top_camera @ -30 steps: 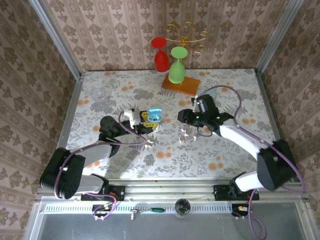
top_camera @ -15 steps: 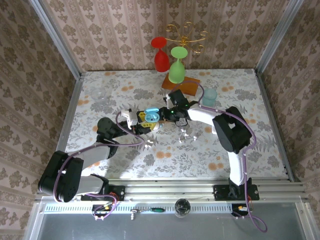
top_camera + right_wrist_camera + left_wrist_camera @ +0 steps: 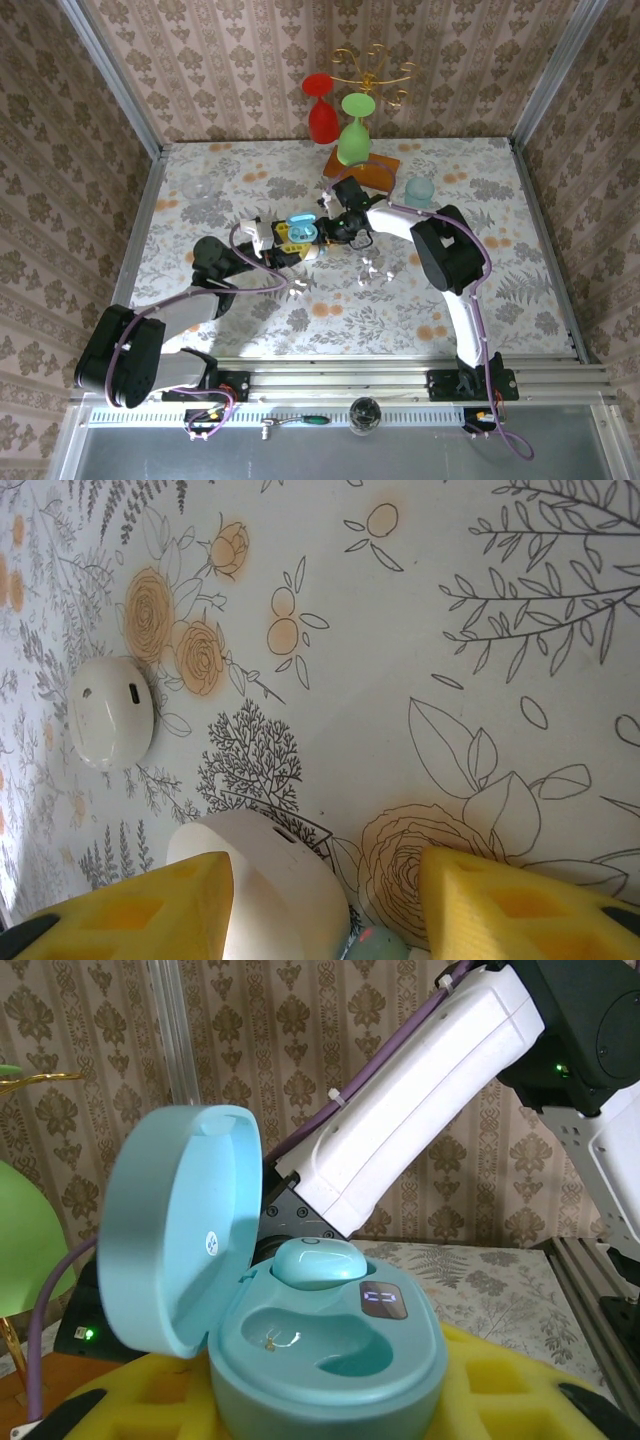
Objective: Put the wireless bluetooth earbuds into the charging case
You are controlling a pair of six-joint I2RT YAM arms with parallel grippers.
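The light blue charging case [image 3: 330, 1345] stands open, lid [image 3: 180, 1260] up at the left, between the yellow pads [image 3: 520, 1385] of my left gripper [image 3: 330, 1405], which is shut on it. One light blue earbud [image 3: 312, 1262] sits in the far slot; the near slot is empty. From above, the case [image 3: 303, 231] is left of centre with my left gripper [image 3: 288, 242] on it, and my right gripper [image 3: 338, 228] is right beside it. In the right wrist view my right gripper [image 3: 325, 905] is open; a light blue earbud [image 3: 375, 946] with a red light shows low between the pads, touching neither.
A white case [image 3: 275, 880] lies against the right gripper's left pad, another white case [image 3: 110, 712] farther off. Small white pieces [image 3: 374, 268] lie on the cloth. Red [image 3: 321, 112] and green [image 3: 354, 135] glasses on a wooden board and a teal cup [image 3: 418, 190] stand at the back.
My right arm has swung left across the table and its gripper now sits beside the open case. The left gripper has kept its hold on the case.
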